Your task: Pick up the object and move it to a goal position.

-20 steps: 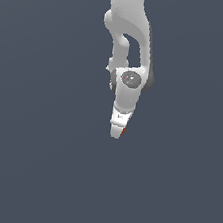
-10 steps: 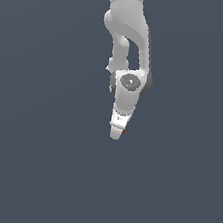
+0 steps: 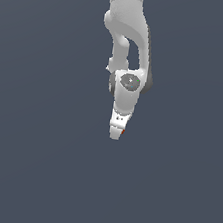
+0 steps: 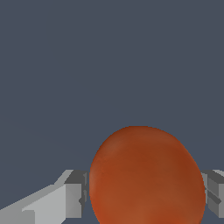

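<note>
Ball [image 4: 146, 177] apparently clamped between end effector [image 4: 144, 192] fingers, plain grey surround

Object: one orange-red ball [image 4: 146, 177], surface slightly mottled with darker and lighter patches, outline rounded and a little uneven. In the wrist view it sits between the two grey fingers [image 4: 72, 192] of the pincer [image 4: 146, 192], both sides touching or all but touching them, and it fills the gap. In the exterior view only a thin red sliver [image 3: 123, 132] shows at the pincer tip, on the exterior view's right side. No supporting surface can be told beneath it.
</note>
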`<state>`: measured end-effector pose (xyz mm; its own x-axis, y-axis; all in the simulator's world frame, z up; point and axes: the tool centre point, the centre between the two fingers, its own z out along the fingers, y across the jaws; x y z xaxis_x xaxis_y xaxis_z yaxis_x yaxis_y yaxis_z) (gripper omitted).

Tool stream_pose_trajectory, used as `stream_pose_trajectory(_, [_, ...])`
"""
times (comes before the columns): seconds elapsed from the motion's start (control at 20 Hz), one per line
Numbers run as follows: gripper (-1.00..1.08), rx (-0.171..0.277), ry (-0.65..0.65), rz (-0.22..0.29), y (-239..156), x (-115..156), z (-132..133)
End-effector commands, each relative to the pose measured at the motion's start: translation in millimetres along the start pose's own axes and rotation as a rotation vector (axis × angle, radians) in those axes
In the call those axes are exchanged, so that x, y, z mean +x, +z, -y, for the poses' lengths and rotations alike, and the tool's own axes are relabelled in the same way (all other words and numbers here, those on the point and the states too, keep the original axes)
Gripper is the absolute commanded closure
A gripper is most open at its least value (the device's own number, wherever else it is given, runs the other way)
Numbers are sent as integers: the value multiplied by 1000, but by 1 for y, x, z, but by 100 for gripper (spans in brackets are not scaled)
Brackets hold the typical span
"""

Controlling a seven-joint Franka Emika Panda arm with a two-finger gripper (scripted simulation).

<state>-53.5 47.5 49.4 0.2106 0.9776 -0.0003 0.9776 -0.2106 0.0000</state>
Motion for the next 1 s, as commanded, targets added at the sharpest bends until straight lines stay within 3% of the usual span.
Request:
stream_pose_trajectory(0.0, [108, -2, 1, 0, -5, -3, -4])
stream_pose_trajectory(0.4, [108, -1, 0, -2, -42, -31, -28])
stream_pose_trajectory(0.95, [108, 0, -1, -4, -128, -93, -84])
